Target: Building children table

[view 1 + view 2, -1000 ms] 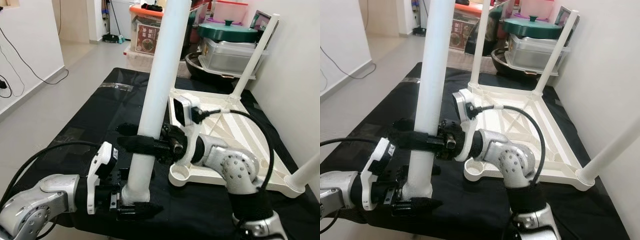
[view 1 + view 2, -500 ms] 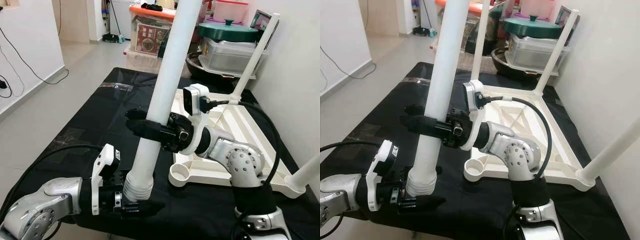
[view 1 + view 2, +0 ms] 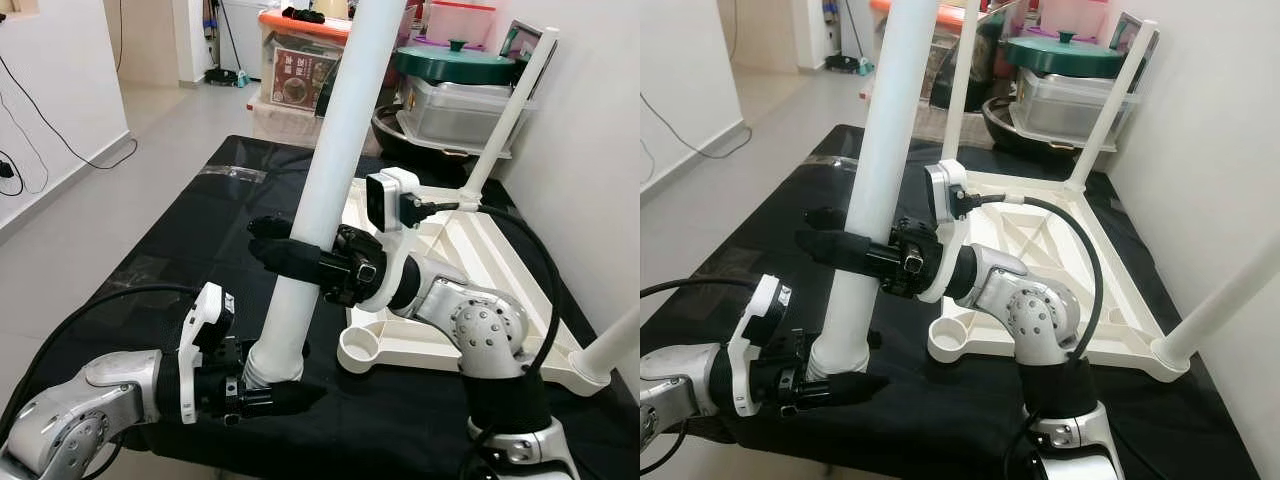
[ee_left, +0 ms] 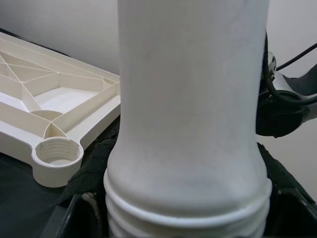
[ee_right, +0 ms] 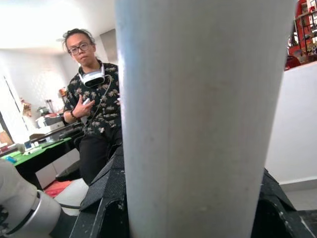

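Bright even daylight, sharp, wrist close-ups soft

silver arms | white wrist cameras | black cables | black-fingered left claw (image 3: 262,398), right claw (image 3: 285,255)

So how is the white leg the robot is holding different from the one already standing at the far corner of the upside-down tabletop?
The held leg is loose, tilted, its threaded end above the black cloth, gripped by the right gripper midway and the left gripper at its base. The far-corner leg is already fixed in the tabletop, with nothing holding it. Both are plain white tubes.
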Tool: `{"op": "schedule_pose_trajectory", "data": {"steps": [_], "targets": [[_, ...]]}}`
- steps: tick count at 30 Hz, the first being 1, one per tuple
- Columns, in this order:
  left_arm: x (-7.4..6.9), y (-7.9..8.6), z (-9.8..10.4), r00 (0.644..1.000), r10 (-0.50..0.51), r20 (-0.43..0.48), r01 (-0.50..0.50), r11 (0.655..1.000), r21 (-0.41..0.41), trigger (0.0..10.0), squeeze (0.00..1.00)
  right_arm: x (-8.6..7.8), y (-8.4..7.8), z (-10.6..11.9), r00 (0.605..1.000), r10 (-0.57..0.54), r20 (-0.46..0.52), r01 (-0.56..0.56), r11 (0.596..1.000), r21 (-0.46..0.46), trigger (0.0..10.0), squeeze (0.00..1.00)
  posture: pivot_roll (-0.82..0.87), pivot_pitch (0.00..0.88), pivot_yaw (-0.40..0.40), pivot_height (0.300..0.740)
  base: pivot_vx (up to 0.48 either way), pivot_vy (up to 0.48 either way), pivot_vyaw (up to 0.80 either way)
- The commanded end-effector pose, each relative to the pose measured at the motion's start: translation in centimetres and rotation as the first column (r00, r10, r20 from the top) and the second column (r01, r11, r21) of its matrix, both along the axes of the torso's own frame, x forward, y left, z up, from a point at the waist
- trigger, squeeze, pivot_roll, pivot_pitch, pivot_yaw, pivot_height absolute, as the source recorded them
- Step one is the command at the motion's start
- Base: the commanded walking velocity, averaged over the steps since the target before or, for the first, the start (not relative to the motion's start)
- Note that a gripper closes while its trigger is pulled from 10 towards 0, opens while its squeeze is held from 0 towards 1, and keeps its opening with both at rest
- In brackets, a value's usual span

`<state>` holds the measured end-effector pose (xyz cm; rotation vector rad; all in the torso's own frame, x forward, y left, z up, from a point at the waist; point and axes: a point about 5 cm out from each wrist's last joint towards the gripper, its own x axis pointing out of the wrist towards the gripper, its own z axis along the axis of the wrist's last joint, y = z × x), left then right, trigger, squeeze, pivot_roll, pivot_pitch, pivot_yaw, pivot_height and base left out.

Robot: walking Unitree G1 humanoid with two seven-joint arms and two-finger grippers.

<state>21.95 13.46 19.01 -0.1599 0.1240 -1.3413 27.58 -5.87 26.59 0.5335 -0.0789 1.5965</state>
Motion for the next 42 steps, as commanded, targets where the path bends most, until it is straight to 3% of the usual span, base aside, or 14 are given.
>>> {"op": "schedule_pose_trajectory", "data": {"steps": [1, 3, 4, 8, 9, 13, 14, 15, 18, 23, 24, 26, 31, 42], "targets": [[0.2, -0.1, 0.2, 1.000, 0.022, 0.022, -0.022, 1.000, -0.009, 10.0, 0.00, 0.7, 0.1, -0.6, 0.995, -0.099, -0.025, 0.097, 0.994, -0.047, 10.0, 0.00, 0.10, 0.000, -0.104, 0.740, 0.000, 0.000, 0.00], [0.2, -0.1, 0.2, 1.000, 0.022, 0.022, -0.022, 1.000, -0.009, 10.0, 0.00, 0.7, 0.1, -0.6, 0.995, -0.099, -0.025, 0.097, 0.994, -0.047, 10.0, 0.00, 0.10, 0.000, -0.104, 0.740, 0.000, 0.000, 0.00], [0.4, -0.1, 0.2, 0.999, 0.038, 0.029, -0.038, 0.999, 0.000, 10.0, 0.00, 1.4, 0.2, -0.9, 0.983, -0.180, -0.048, 0.176, 0.982, -0.064, 10.0, 1.00, 0.10, 0.000, -0.104, 0.740, 0.000, 0.000, 0.00], [1.0, 0.5, 0.4, 0.993, 0.102, 0.063, -0.103, 0.995, 0.015, 10.0, 0.00, 3.5, -0.2, -1.2, 0.888, -0.446, -0.115, 0.433, 0.894, -0.117, 10.0, 1.00, 0.11, 0.000, -0.106, 0.740, 0.000, 0.000, 0.00], [1.3, 1.0, 0.6, 0.986, 0.141, 0.089, -0.145, 0.988, 0.044, 10.0, 0.00, 3.9, -0.6, -1.3, 0.845, -0.524, -0.108, 0.507, 0.849, -0.149, 10.0, 0.00, 0.11, 0.000, -0.106, 0.740, 0.000, 0.000, 0.00], [2.0, 1.8, 0.6, 0.963, 0.225, 0.147, -0.244, 0.962, 0.124, 10.0, 0.00, 4.4, -1.3, -1.5, 0.771, -0.624, -0.128, 0.596, 0.777, -0.201, 10.0, 0.00, 0.11, 0.000, -0.108, 0.740, 0.000, 0.000, 0.00], [3.4, 3.0, 0.0, 0.887, 0.375, 0.270, -0.441, 0.861, 0.254, 10.0, 0.00, 4.6, -1.8, -1.9, 0.699, -0.689, -0.190, 0.645, 0.723, -0.248, 10.0, 0.00, 0.11, 0.000, -0.105, 0.740, 0.000, 0.000, 0.00], [3.9, 3.4, -0.2, 0.853, 0.416, 0.316, -0.503, 0.816, 0.283, 10.0, 0.00, 4.6, -1.9, -2.1, 0.677, -0.702, -0.222, 0.652, 0.712, -0.262, 10.0, 0.00, 0.11, 0.000, -0.105, 0.740, 0.000, 0.000, 0.00], [4.8, 3.6, -0.3, 0.793, 0.510, 0.333, -0.599, 0.753, 0.273, 10.0, 0.00, 4.5, -1.6, -2.4, 0.651, -0.708, -0.275, 0.651, 0.706, -0.277, 10.0, 0.00, 0.10, 0.000, -0.108, 0.740, 0.000, 0.000, 0.00], [5.3, 3.5, -0.4, 0.760, 0.547, 0.351, -0.641, 0.720, 0.265, 10.0, 0.00, 4.5, -1.3, -2.6, 0.631, -0.711, -0.311, 0.653, 0.703, -0.282, 10.0, 0.00, 0.10, 0.000, -0.110, 0.740, 0.000, 0.000, 0.00], [6.0, 3.0, -0.8, 0.723, 0.587, 0.366, -0.684, 0.683, 0.257, 10.0, 0.00, 4.3, -0.5, -3.0, 0.614, -0.695, -0.373, 0.636, 0.716, -0.287, 10.0, 0.00, 0.11, 0.000, -0.111, 0.740, 0.000, 0.000, 0.00], [6.0, 3.0, -0.8, 0.723, 0.587, 0.366, -0.684, 0.683, 0.257, 10.0, 0.00, 4.3, -0.5, -3.0, 0.614, -0.695, -0.373, 0.636, 0.716, -0.287, 10.0, 0.00, 0.11, 0.000, -0.111, 0.740, 0.000, 0.000, 0.00], [7.4, -0.8, -1.8, 0.711, 0.535, 0.455, -0.681, 0.686, 0.256, 10.0, 0.00, 3.1, 3.3, -4.8, 0.579, -0.617, -0.533, 0.532, 0.781, -0.326, 10.0, 0.00, 0.10, 0.000, -0.116, 0.740, 0.000, 0.000, 0.00], [7.1, -3.2, -3.0, 0.733, 0.430, 0.526, -0.635, 0.710, 0.304, 10.0, 0.00, 3.9, 3.6, -5.0, 0.477, -0.680, -0.557, 0.568, 0.722, -0.395, 10.0, 0.00, 0.09, 0.000, -0.110, 0.740, 0.000, 0.000, 0.00]]}}
